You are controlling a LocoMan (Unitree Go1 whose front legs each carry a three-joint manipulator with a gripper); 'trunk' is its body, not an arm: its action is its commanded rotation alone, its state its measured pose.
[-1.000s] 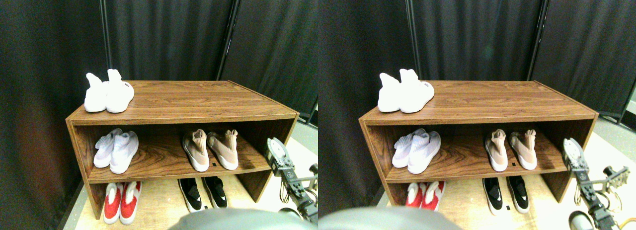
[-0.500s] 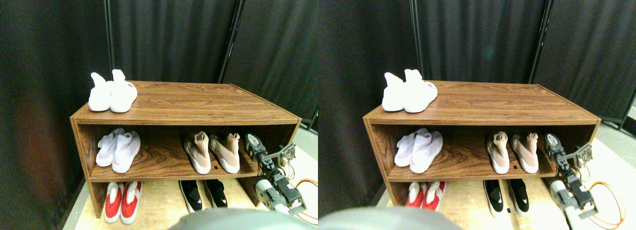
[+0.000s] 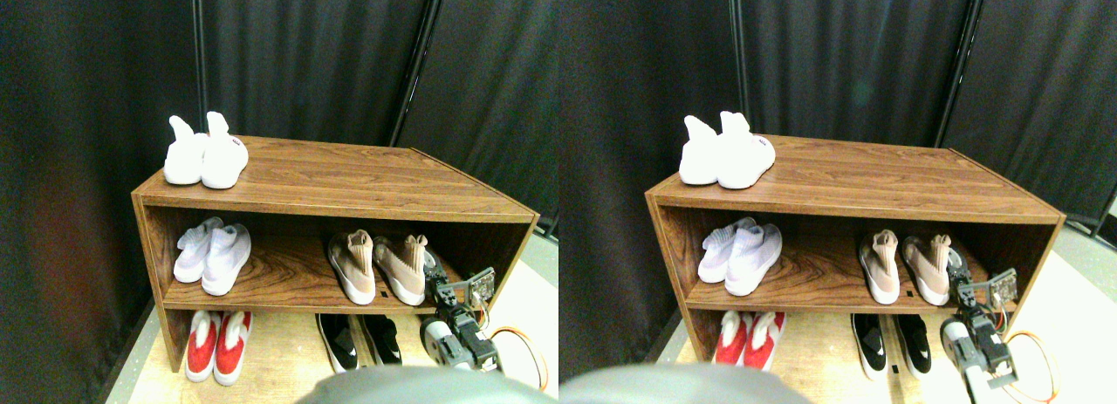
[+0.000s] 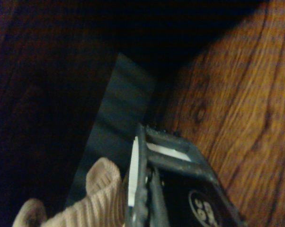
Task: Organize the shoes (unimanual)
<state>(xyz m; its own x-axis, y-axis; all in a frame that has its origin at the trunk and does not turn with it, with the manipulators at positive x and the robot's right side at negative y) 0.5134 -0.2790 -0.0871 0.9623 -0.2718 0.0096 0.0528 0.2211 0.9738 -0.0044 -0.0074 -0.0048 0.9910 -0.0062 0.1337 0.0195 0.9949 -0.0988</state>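
The right hand (image 3: 434, 277) sits just beside the outer tan shoe (image 3: 403, 269) on the rack's (image 3: 332, 195) middle shelf; whether it is clenched or released I cannot tell. It should nudge that shoe gently toward its mate (image 3: 352, 263), staying low.

Dark pleated curtains (image 3: 332, 64) behind, hung on black upright poles (image 3: 417, 68). In front, a walnut-veneer shoe rack (image 3: 349, 181), open-fronted with one middle shelf (image 3: 279, 282). Below, pale floor (image 3: 279, 356), brightly lit at right.
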